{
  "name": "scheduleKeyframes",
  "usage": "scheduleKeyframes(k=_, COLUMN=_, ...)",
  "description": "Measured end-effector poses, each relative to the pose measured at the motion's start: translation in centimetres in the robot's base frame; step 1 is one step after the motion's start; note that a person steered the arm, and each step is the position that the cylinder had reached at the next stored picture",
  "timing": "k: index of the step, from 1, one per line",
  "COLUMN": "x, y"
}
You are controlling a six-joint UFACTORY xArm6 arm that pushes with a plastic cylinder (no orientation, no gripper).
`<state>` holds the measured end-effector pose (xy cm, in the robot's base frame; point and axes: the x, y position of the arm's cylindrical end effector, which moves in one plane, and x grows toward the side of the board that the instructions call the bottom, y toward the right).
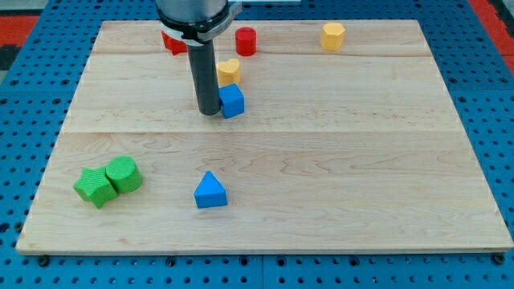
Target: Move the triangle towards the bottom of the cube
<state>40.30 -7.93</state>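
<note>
Tool is a bare rod, nothing to spread or pinch; my tip [209,111] is moving, touching the blue wooden cube [232,101] near the pale wooden surface's [361,160] top edge. Blue wooden triangle [210,191] sits well apart toward the bottom edge. Risk: cube gets nudged as the tip leaves.

One camera looks down at a slant from the near edge, taking in my whole wooden board [337,160]

Board [321,160] is pale wood, visible grain, smooth matt finish, made of joined planks. The blocks, like the blue triangle [210,192] and blue cube [232,100], look matt painted, flat solid colours. Rod [207,76] is dark, slight sheen. Blue pegboard [24,120] underneath looks plasticky.
</note>
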Motion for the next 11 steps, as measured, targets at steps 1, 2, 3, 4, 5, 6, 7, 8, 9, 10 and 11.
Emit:
scheduleKeyframes(k=1, x=5.1, y=-0.1)
scheduleKeyframes(k=2, x=8.2, y=6.8)
scheduleKeyframes(k=3, x=13.7, y=6.6)
scheduleKeyframes(k=4, x=17.2, y=3.6)
scheduleKeyframes(k=5, x=17.1, y=0.6)
scheduleKeyframes(k=6, x=14.1, y=0.3)
scheduleKeyframes(k=7, x=10.2, y=0.3)
scheduleKeyframes(k=8, x=8.4, y=-0.6)
scheduleKeyframes(k=9, x=8.9, y=-8.1)
scheduleKeyframes(k=10, x=6.6, y=-8.0)
scheduleKeyframes(k=11, x=5.1, y=-4.6)
